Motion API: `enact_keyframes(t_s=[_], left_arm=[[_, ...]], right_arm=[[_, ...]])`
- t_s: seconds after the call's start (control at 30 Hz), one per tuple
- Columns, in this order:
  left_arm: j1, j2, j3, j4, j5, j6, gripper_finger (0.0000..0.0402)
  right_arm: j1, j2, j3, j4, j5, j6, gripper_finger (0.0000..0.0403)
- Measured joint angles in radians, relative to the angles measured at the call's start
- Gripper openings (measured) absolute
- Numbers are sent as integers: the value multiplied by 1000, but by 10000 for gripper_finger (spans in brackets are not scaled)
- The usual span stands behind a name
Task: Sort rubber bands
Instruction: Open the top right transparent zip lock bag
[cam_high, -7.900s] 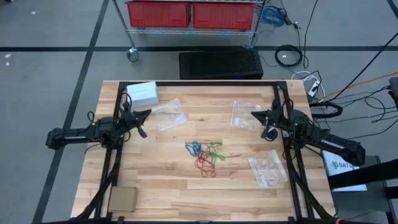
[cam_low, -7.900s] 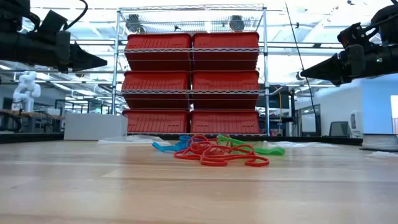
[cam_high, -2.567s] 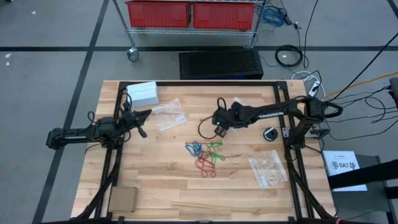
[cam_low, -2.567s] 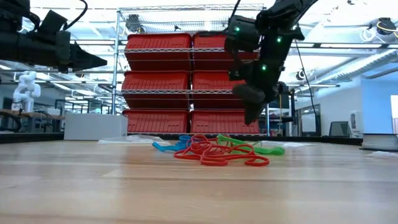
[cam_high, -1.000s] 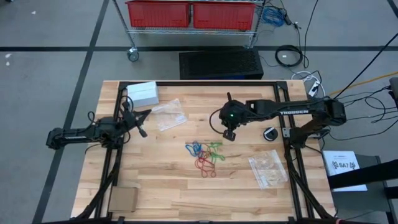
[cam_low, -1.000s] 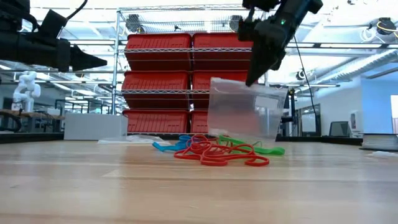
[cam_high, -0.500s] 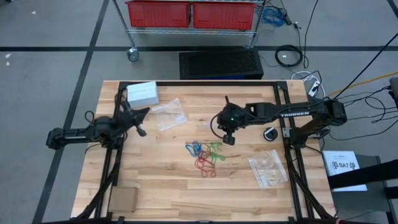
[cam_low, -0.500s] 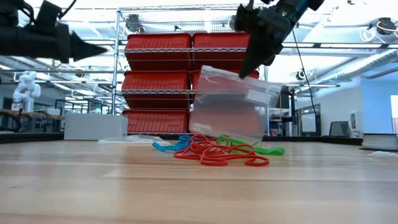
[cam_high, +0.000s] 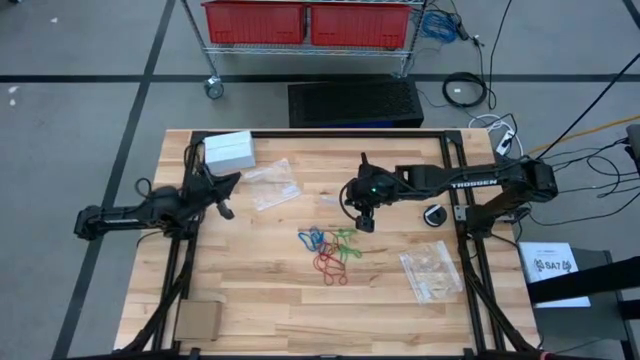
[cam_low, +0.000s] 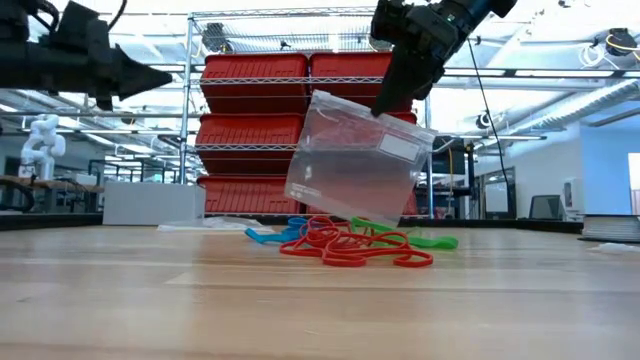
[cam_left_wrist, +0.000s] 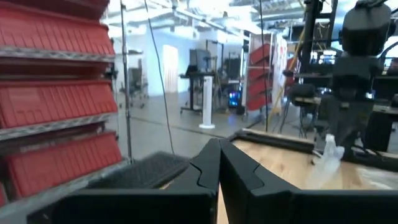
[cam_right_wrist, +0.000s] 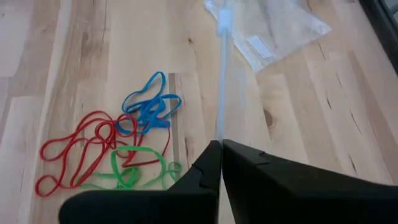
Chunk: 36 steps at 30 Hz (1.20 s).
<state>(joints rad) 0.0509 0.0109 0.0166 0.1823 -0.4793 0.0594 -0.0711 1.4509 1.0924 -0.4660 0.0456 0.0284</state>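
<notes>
Above the bench (cam_high: 250, 300), the right pincer (cam_low: 381, 108) clamped a clear bag (cam_low: 352, 160) over the rubber bands (cam_high: 330, 250); the left pincer (cam_high: 226, 194) hung closed.

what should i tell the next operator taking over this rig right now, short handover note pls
Right gripper: shut on a clear plastic bag, which hangs above the table close to the rubber bands.
Left gripper: shut, empty, raised over the table's left side near another clear bag.
Rubber bands: red, blue and green, all in one tangled pile at mid-table, none touched.
A third clear bag lies flat toward the table's right side.
Done: one bag picked up.
Left: all the sorting; no band is in any bag yet.
</notes>
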Motion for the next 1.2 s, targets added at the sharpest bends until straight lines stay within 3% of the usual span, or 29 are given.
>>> enact_keyframes(t_s=[0.33,0.43,0.57,0.7,0.87,1.0,1.2], left_arm=[[0,1,0,-39,16,-54,11],[2,14,0,-12,55,-53,11],[1,59,0,86,191,-106,15],[1,162,0,215,284,-130,42],[1,335,16,330,336,-149,105],[1,503,100,334,356,-155,145],[1,786,276,324,416,-51,153]], right_arm=[[0,0,0,29,0,-10,0],[0,0,0,34,0,-11,0],[0,0,0,101,-25,-11,0],[0,0,1,179,-77,-11,0],[1,1,1,182,-78,-13,0],[1,8,1,203,-78,-19,0],[1,24,1,215,-75,-41,0]])
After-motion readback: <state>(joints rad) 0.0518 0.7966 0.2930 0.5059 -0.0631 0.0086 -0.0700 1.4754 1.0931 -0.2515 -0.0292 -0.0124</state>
